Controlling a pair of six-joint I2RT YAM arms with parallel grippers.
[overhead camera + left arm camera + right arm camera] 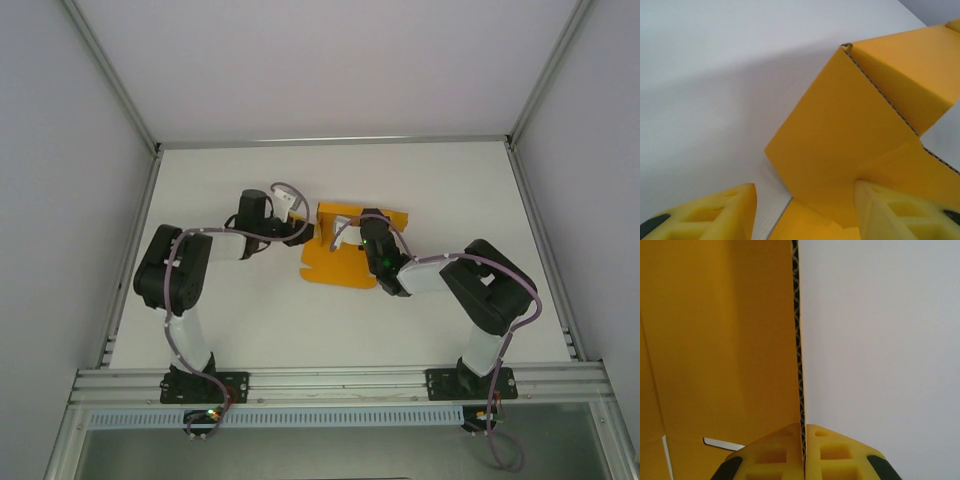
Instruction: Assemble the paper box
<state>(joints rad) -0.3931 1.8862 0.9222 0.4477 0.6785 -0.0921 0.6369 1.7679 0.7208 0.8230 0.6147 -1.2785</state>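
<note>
Paper box (335, 262) lies mid-table as a partly folded orange-yellow card sheet, between the two grippers, on the white table (250, 320). Its far strip stands raised, while the near part lies flat. The right arm covers the sheet's right side, so the outline there is hidden.

Seen from above, the left gripper (306, 233) sits at the sheet's left edge and the right gripper (368, 216) over its upper middle. Wrists and cables hide both sets of fingertips.

From the left wrist, the left gripper (805, 220) has its jaws apart. One yellow finger (715, 215) is clear of the card, with bare table (715, 75) showing beside it. The other finger (890, 210) overlaps a folded panel of the box (840, 150), and contact cannot be judged. The frame cuts the box off at the right and bottom.

From the right wrist, the right gripper (803, 440) is clamped on an upright panel of the box (715, 340), whose corrugated edge runs straight up from between the pads. A narrow slit (720, 442) shows low on that panel, and the rest runs out of frame.
</note>
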